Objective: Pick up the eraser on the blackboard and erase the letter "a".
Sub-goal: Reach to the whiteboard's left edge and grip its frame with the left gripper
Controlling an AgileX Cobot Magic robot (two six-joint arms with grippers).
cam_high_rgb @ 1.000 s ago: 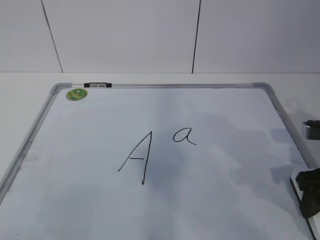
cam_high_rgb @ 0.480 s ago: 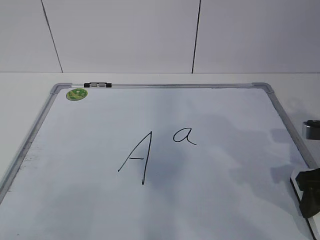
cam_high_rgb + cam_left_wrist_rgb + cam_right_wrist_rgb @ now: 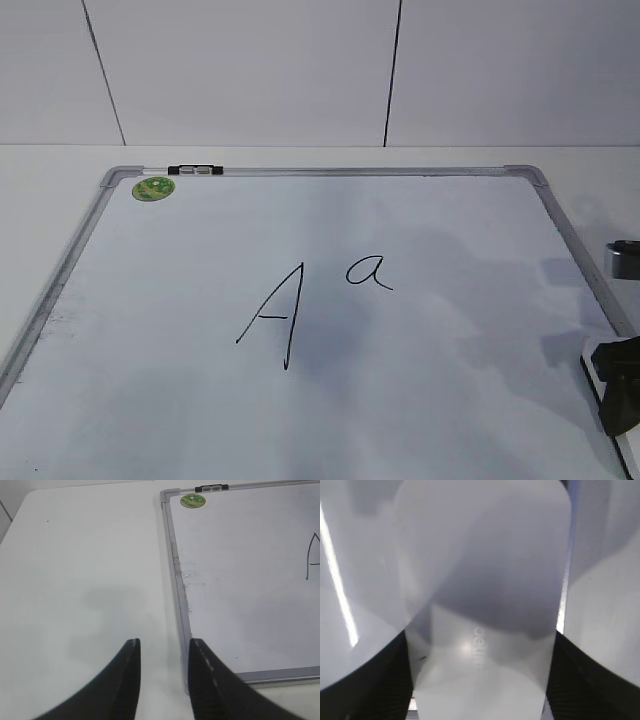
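Eraser, white rounded-rectangular plastic block [image 3: 482,605], is filling the right wrist view, sitting between the two dark fingers [image 3: 367,680] of the right gripper [image 3: 480,680], which are closing against its long sides and pinching it. In the exterior view only a small white corner of it [image 3: 590,368] is showing at about 4 o'clock on the board, at the right frame edge, with the black right gripper [image 3: 618,385] partly cut off by the picture edge.

Large white dry-erase blackboard with grey metal frame and rounded corners [image 3: 320,172] is lying flat on the white surface [image 3: 60,165]. Small handwritten lowercase letter "a" in thin black marker [image 3: 368,272] is sitting just right of board centre, at 1 o'clock from the large angular capital "A" [image 3: 272,315], close beside it but apart. Round green sticker [image 3: 153,187] is sitting at the 10 o'clock corner, with a small black-and-silver clip [image 3: 195,170] on the top frame just beside it.

Left gripper [image 3: 162,652] is hanging over the surface at the board's near left corner, its black fingers [image 3: 127,680] spread apart and holding nothing; the frame [image 3: 175,580] is running between them.
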